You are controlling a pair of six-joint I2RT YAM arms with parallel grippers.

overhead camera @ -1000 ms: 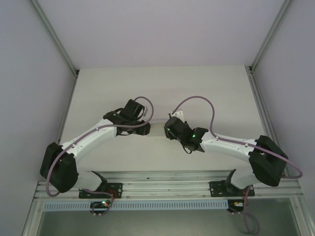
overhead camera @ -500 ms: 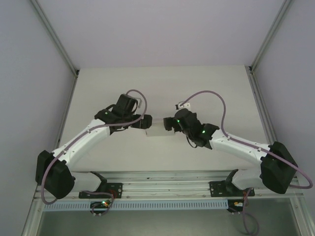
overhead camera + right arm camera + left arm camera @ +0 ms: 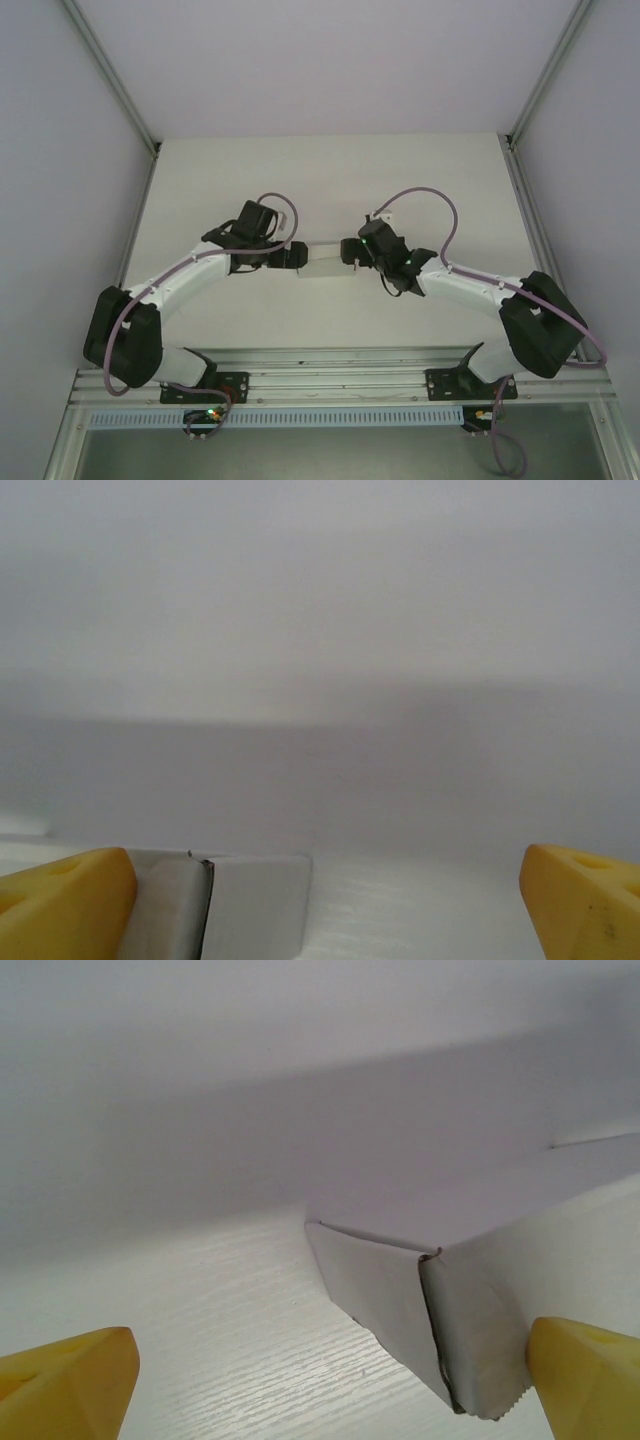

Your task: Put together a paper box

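Left hand (image 3: 296, 255) and right hand (image 3: 347, 250), fingers spread wide, flank the paper box (image 3: 322, 263).

You see the box (image 3: 400, 1295) as thin white card, matt, with sharp folds and a slightly ragged cut edge at its end. Under the box, the table (image 3: 220, 1350) looks like white-coated wood, with a fine grain in low relief. On either side of the box, the fingers (image 3: 75, 1380) are yellow plastic, matt and faintly grainy. Flanking the box, the arms (image 3: 185, 275) wear smooth white shells with a slight gloss and black matt joints. Nearer you than the box, the rail (image 3: 330, 385) looks like ribbed bare metal.
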